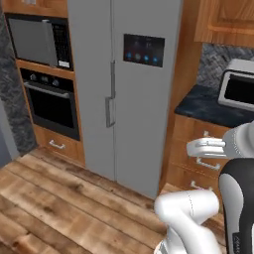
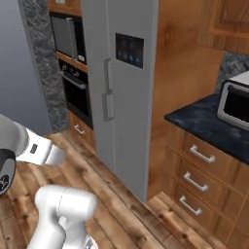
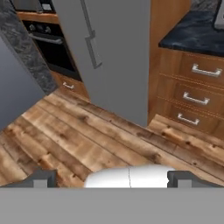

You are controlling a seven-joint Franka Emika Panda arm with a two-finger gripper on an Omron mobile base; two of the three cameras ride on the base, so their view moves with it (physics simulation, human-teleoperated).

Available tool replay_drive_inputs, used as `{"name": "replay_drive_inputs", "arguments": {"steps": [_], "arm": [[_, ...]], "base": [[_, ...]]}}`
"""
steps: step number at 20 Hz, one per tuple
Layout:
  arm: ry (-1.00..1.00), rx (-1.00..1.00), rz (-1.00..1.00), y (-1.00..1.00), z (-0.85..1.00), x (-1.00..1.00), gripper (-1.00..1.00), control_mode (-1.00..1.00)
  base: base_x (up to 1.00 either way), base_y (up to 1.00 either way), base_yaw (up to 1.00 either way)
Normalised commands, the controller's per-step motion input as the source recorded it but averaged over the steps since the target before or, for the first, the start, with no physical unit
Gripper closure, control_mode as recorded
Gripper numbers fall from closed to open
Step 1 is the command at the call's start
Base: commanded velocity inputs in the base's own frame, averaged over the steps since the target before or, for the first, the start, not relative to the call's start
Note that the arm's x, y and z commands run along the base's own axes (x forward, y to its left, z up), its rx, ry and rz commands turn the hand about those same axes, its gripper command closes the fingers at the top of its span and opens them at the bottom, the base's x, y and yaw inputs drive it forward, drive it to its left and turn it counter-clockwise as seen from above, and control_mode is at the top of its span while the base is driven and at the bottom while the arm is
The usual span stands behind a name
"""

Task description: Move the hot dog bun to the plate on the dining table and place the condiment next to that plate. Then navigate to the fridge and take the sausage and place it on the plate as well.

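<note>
The tall grey-silver fridge (image 1: 134,99) (image 2: 124,92) (image 3: 116,52) stands straight ahead with both doors shut. Its two vertical handles (image 1: 110,99) meet at the middle seam, and a dark display panel (image 1: 144,49) sits on the right door. My gripper (image 3: 113,178) is open, its two dark fingertips (image 3: 43,178) wide apart with nothing between them, looking down at the floor before the fridge. The arm is folded low over the base. The hot dog bun, plate, dining table, condiment and sausage are out of view.
A black wall oven (image 1: 49,101) and a microwave (image 1: 39,42) are built in left of the fridge. To the right, wooden drawers (image 2: 199,180) carry a dark counter (image 2: 204,119) with a silver toaster oven (image 2: 236,104). Wooden floor (image 1: 59,203) lies open ahead.
</note>
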Motion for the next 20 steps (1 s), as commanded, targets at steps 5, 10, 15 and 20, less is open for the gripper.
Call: {"name": "replay_drive_inputs", "arguments": {"steps": [5, 10, 15, 20], "arm": [[0.0, 0.0, 0.0, 0.0, 0.0, 0.0, -1.0, 1.0], [0.0, 0.0, 0.0, 0.0, 0.0, 0.0, -1.0, 1.0], [0.0, 0.0, 0.0, 0.0, 0.0, 0.0, -1.0, 1.0], [0.0, 0.0, 0.0, 0.0, 0.0, 0.0, -1.0, 1.0]], "base": [[1.0, 0.72, -0.35], [1.0, 0.77, -0.38], [0.92, 0.88, -0.41], [0.39, 1.0, -0.46]]}}
